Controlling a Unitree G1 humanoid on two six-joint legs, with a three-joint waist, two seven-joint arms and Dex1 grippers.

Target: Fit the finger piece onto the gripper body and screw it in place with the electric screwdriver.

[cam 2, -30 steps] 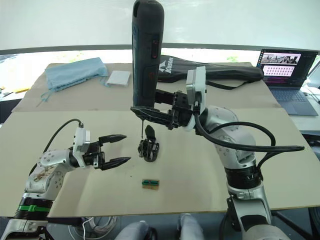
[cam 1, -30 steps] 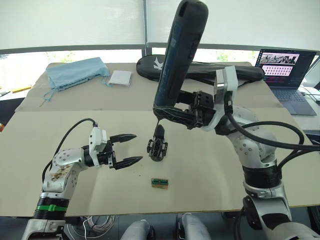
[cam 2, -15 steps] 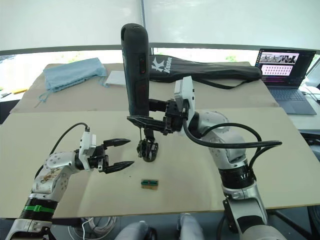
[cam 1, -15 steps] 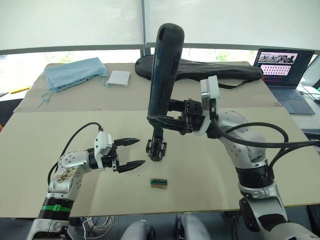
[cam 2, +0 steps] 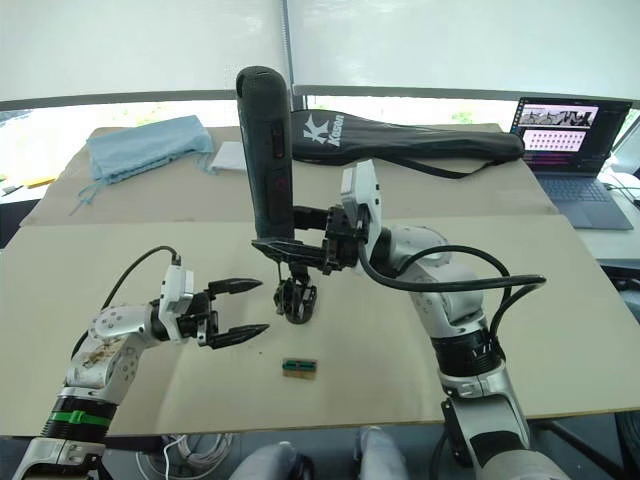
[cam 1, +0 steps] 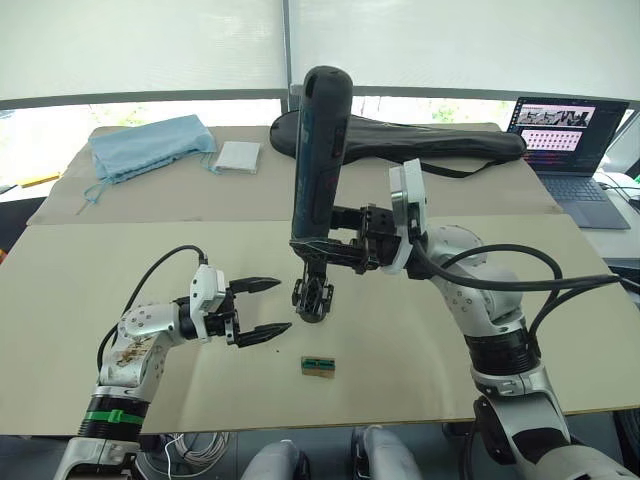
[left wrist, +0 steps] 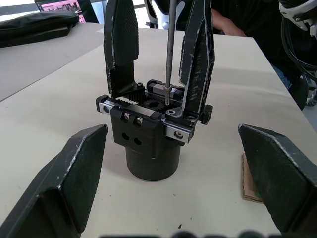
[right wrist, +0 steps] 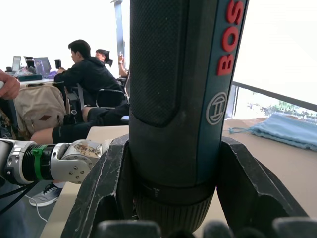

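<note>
Electric screwdriver [right wrist: 178,99] marked "BOS", clenched upright in right hand [cam 2: 300,245]; left hand [cam 1: 262,307] spread, empty, beside gripper body [left wrist: 151,134].

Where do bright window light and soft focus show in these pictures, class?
Left eye view: the windows behind the table are washed out white. Right wrist view: the sky beside the thick black cylindrical electric screwdriver is blown out, and the seated people behind look soft. Left wrist view: the near open black fingers look soft; the small black gripper body is crisp.

Table [cam 1: 560,330] centre — gripper body [cam 1: 312,296] | above it — electric screwdriver [cam 1: 318,160] | left — left gripper [cam 1: 262,307] | front — small block [cam 1: 319,367] | behind — racket bag [cam 1: 420,140]
</note>
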